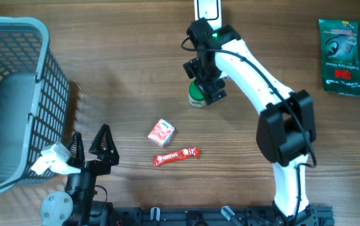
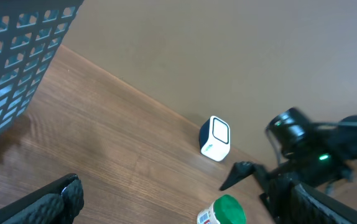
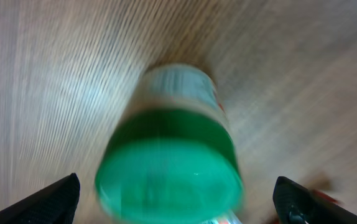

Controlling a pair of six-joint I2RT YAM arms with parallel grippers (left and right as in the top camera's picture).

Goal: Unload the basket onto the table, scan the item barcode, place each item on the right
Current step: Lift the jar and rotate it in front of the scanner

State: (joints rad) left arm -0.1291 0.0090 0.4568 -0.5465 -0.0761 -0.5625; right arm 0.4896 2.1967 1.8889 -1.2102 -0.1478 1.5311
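A small white jar with a green lid (image 1: 196,96) sits on the wooden table below the white scanner (image 1: 206,9). My right gripper (image 1: 206,81) hovers just over it, open. In the right wrist view the blurred jar (image 3: 169,165) fills the gap between the wide-apart black fingertips (image 3: 59,198), and neither touches it. The left wrist view shows the jar (image 2: 223,211) with a barcode label on its side, in front of the scanner (image 2: 214,138). My left gripper (image 1: 92,145) rests open and empty near the front left.
A grey-blue wire basket (image 1: 17,94) takes up the left side. A red-and-white packet (image 1: 161,132) and a red stick sachet (image 1: 176,156) lie mid-table. Green packages (image 1: 340,56) lie at the far right.
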